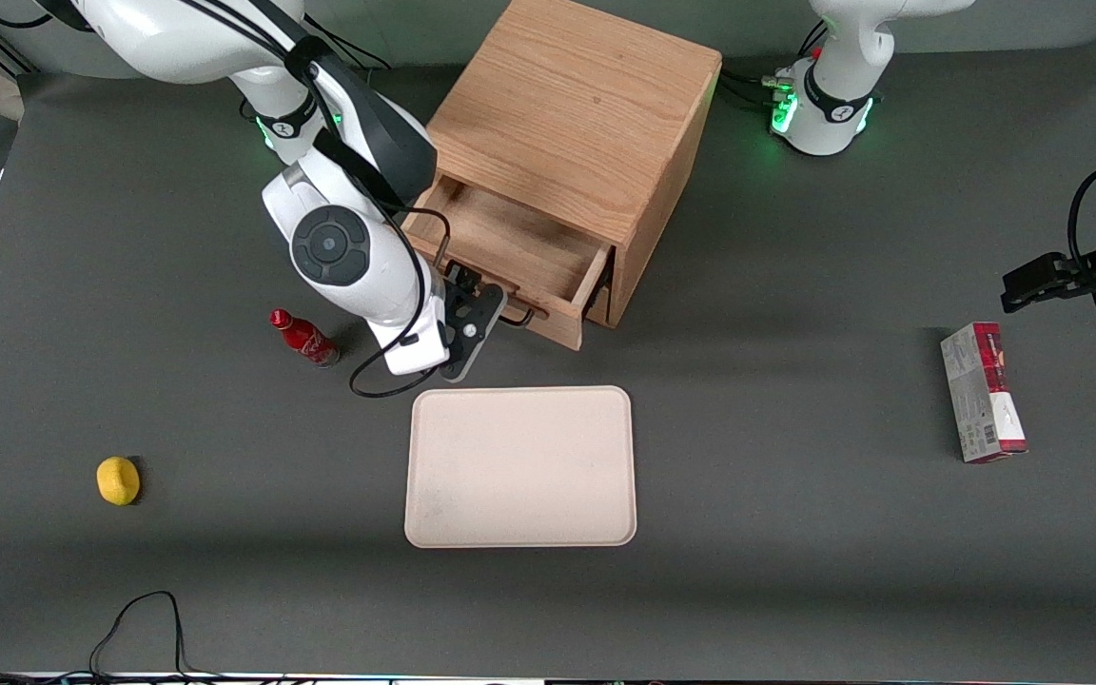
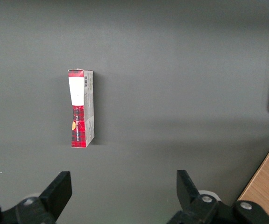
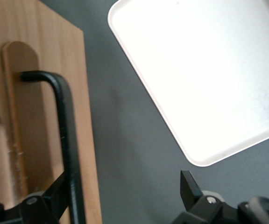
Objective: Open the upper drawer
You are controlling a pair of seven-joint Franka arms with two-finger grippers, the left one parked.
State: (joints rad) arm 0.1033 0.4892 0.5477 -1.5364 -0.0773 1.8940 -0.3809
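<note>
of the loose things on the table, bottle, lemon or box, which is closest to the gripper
The red bottle, standing beside the working arm. The gripper is at the upper drawer handle; the lemon and the box lie much farther off.

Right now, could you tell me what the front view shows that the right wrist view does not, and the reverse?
Only the front view shows the whole cabinet, the upper drawer pulled out with its inside bare, the red bottle, the lemon and the carton. Only the right wrist view shows, close up, the gripper open, with the black bar handle running between its fingers. Both show the tray on the table, nearer the front camera than the drawer, and the gripper at the handle.
</note>
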